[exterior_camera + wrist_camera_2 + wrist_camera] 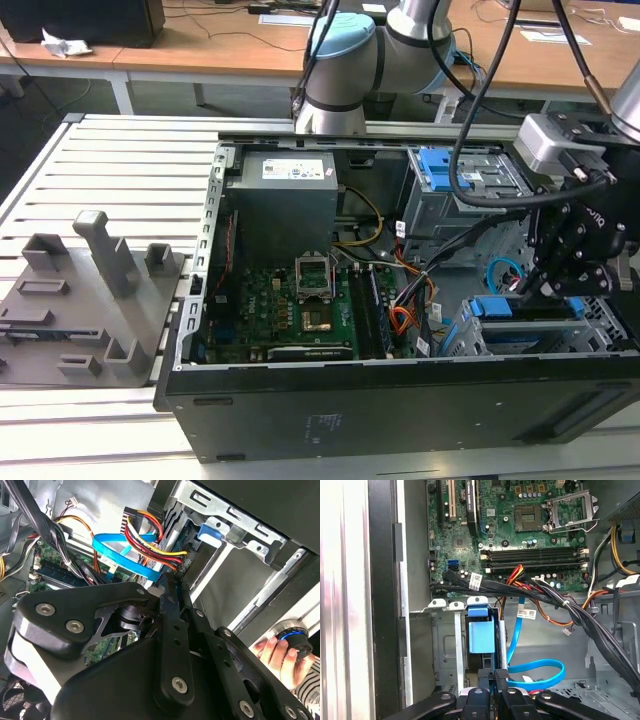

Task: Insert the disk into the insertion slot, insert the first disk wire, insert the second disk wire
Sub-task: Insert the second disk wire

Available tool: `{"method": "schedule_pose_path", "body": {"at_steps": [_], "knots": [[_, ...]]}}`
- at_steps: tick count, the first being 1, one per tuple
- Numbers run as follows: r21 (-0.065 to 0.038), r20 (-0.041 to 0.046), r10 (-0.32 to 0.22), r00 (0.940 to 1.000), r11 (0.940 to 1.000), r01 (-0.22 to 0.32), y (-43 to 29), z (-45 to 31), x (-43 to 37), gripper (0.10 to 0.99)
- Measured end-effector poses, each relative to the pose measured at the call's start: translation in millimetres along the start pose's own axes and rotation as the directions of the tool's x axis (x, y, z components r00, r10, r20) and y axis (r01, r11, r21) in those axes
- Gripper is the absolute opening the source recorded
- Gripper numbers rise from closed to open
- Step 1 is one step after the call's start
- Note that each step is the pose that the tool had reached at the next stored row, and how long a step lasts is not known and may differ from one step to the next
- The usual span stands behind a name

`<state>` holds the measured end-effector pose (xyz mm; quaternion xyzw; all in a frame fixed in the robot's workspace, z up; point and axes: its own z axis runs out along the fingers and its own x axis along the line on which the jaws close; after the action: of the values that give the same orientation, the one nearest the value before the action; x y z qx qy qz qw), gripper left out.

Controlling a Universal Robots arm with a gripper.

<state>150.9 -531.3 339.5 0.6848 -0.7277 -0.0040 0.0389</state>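
The hand is seen lowered inside the open computer case, at the rear of the disk, which is seated in the insertion slot. Something is most likely gripped. The second disk wire is looped just beside it.

The gripper has its fingertips hidden by the drive cage in the exterior view, but their spread is small. Below it, the disk shows as a blue edge; the label is hidden. In the second wrist view, a hand beside the gripper is cut off by the picture edge.
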Motion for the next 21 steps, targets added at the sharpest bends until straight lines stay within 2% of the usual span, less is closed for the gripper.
{"method": "schedule_pose_path", "body": {"at_steps": [6, 7, 9, 12, 18, 21], "knots": [[0.0, 0.0002, 0.0, 1.0, 1.0, 0.0, -0.4, 1.9, -0.1, 0.173], [0.0, 0.0002, 0.0, 1.0, 1.0, 0.0, -0.4, 1.9, -0.1, 0.239], [0.0, 0.0003, 0.0, 1.0, 1.0, 0.0, -0.3, 0.7, 0.0, 0.239], [0.0, 0.0, 0.0, 1.0, 1.0, 0.0, 0.5, -12.0, 0.6, 0.239], [0.0, -0.0001, 0.0, 1.0, 1.0, 0.0, 1.4, -27.8, 1.4, 0.239], [0.0, 0.0, 0.0, 1.0, 1.0, 0.0, 2.2, -41.7, 2.2, 0.239]]}}
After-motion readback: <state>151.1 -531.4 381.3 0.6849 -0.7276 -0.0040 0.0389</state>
